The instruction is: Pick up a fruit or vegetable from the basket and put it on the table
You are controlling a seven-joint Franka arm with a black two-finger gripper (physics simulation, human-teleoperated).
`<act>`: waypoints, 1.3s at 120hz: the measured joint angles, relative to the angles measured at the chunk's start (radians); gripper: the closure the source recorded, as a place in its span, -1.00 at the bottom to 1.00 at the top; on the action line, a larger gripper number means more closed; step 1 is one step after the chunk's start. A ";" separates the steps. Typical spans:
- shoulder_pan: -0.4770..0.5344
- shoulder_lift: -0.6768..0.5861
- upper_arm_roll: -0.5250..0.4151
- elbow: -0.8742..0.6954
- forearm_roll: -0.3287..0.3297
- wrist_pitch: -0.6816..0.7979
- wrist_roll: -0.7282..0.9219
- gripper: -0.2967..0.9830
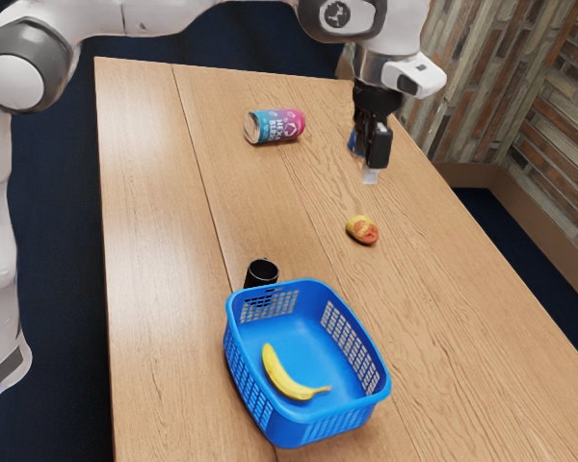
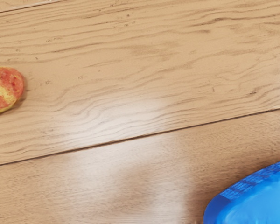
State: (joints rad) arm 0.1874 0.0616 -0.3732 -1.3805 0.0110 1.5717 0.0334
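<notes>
In 1 basket (image 1: 303,337) — 1 banana (image 1: 285,376), outside — 1 red-yellow fruit (image 1: 362,230)

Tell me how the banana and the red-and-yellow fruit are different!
The banana is long and curved, but the red-and-yellow fruit is short and rounded. The banana is mostly plain yellow, while the red-and-yellow fruit has red patches. The banana lies inside the blue basket; the red-and-yellow fruit lies on the table. Both have some yellow.
</notes>
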 joint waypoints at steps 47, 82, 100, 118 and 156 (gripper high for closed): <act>-0.488 -0.223 0.214 -0.540 -0.003 0.230 0.013 -0.53; -0.538 -0.233 0.223 -0.651 -0.003 0.304 0.022 -0.53; -0.556 -0.200 0.223 -0.699 -0.007 0.356 0.025 -0.53; -0.567 -0.171 0.223 -0.744 -0.008 0.442 0.027 -0.53; -0.598 -0.173 0.224 -0.786 -0.008 0.524 0.031 -0.53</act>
State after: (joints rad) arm -0.4102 -0.1116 -0.1491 -2.1665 0.0030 2.0952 0.0641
